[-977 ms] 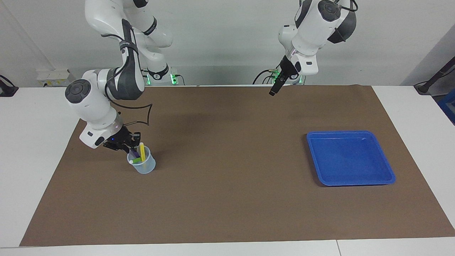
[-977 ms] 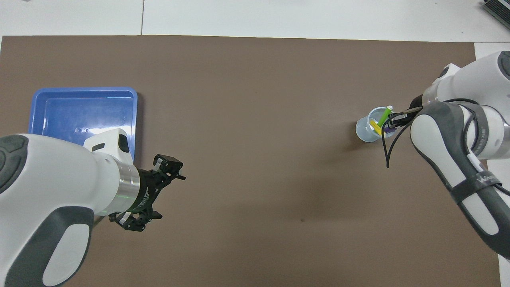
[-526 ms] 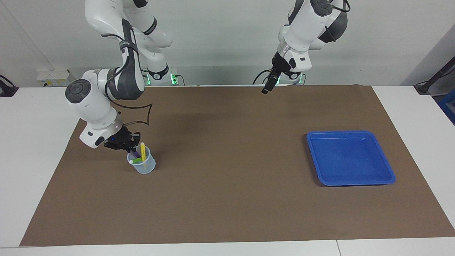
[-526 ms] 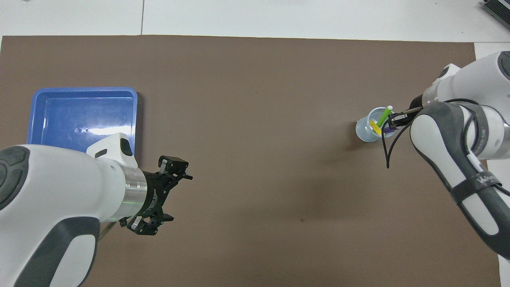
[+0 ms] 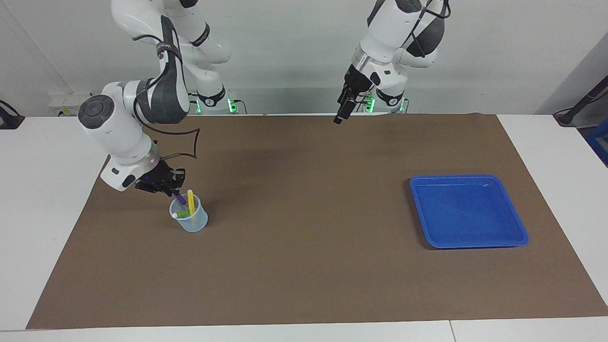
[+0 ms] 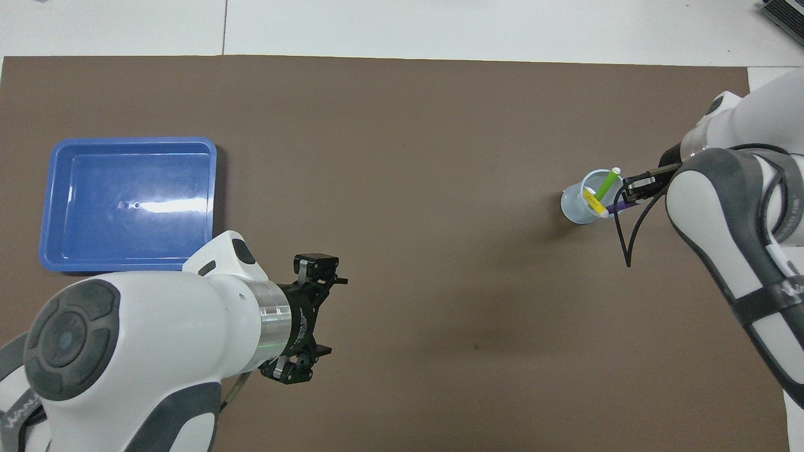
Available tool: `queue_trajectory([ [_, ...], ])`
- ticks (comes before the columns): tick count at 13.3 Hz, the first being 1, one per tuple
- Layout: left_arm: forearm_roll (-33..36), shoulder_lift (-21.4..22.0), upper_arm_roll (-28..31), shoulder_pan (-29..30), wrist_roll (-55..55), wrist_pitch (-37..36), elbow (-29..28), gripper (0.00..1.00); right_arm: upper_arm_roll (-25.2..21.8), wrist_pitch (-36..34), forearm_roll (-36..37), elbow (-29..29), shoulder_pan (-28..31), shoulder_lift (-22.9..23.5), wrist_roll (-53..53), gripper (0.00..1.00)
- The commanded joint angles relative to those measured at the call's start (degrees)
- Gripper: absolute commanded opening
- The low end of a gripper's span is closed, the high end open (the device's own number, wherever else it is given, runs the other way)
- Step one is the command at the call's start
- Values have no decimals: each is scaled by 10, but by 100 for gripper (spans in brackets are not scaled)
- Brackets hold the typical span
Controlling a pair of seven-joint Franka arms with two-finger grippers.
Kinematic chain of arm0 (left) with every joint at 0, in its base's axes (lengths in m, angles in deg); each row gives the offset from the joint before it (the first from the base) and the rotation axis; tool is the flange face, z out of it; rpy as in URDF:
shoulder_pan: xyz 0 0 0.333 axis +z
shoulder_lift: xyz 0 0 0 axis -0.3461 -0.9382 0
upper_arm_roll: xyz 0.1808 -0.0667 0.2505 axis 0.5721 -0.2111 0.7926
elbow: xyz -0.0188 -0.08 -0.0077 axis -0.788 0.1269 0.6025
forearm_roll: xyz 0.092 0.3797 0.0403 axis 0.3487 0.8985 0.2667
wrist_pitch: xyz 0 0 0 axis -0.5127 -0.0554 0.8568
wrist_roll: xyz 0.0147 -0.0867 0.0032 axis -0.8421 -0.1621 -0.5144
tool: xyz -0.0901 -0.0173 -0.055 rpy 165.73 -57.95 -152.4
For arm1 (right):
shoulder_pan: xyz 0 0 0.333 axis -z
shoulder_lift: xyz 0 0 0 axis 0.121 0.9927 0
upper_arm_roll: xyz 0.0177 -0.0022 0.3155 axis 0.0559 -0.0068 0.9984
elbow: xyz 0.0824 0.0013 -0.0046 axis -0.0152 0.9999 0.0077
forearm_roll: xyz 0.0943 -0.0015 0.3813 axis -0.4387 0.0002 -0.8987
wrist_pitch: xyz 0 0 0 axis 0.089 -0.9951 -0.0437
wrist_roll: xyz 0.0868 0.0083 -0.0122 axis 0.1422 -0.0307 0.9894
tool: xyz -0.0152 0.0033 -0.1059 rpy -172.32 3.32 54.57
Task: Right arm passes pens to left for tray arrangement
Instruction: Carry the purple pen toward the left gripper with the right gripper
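A: Right gripper [image 5: 167, 188]?
B: Wide black one with a blue light, at the rim of the small translucent plastic cup [image 5: 190, 219], which stands on the brown paper mat [image 5: 304, 275] toward the right arm's end of the table. Fingertips pinched together on the top of the slim purple marker pen [image 5: 180, 198]. The pen's lower part is inside the cup, tilted.

A: Other 2 pens?
B: The slim yellow marker pen [image 5: 190, 202] stands near upright in the same cup, top poking above the rim. The slim green marker pen [image 5: 181, 214] with a whitish end leans across the cup; its tip sticks out over the rim. In the overhead view the purple one [image 6: 619, 204] runs from the cup toward the right gripper [image 6: 634, 190]; yellow [image 6: 593, 201] and green [image 6: 606, 184] cross inside the cup [image 6: 575, 207].

A: Left gripper [image 5: 339, 115]?
B: Smaller black one, up in the air over the mat's edge nearest the robots, around the middle of the table. Points down and holds nothing. In the overhead view it [image 6: 309, 326] shows with its 2 fingers spread wide apart.

A: Tray?
B: Shallow square bright blue plastic tray [image 5: 515, 228] with rounded corners, flat on the mat toward the left arm's end of the table, well apart from the cup. Nothing in it. Overhead it [image 6: 56, 188] shows only a glare spot on its floor.

A: Anything else?
B: White table [image 5: 47, 199] under the mat.
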Motion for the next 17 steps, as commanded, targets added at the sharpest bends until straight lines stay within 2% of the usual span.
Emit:
queue_trajectory([
  [1, -12, 15, 7, -13, -11, 17, -20, 100, 1, -72, -1, -28, 4, -28, -6, 0],
  [4, -12, 14, 7, -17, -10, 19, -19, 100, 2, -105, -1, -31, 4, -69, -6, 0],
  [8, -25, 12, 7, -18, -12, 34, -18, 100, 3, -183, -41, -93, 6, -75, -5, 0],
  [10, -27, 11, 7, -19, -12, 37, -17, 100, -3, -174, -92, -88, 6, -76, -20, 0],
  [13, -42, 11, 7, -24, -12, 42, -17, 100, 4, -143, -123, -78, -25, -72, -135, 0],
  [15, -56, 11, 7, -24, -12, 44, -18, 100, 4, -108, -207, -51, -31, -73, -216, 0],
  [17, -74, 11, 7, -24, -13, 74, -23, 100, 4, -66, -257, -35, -51, -71, -294, 0],
])
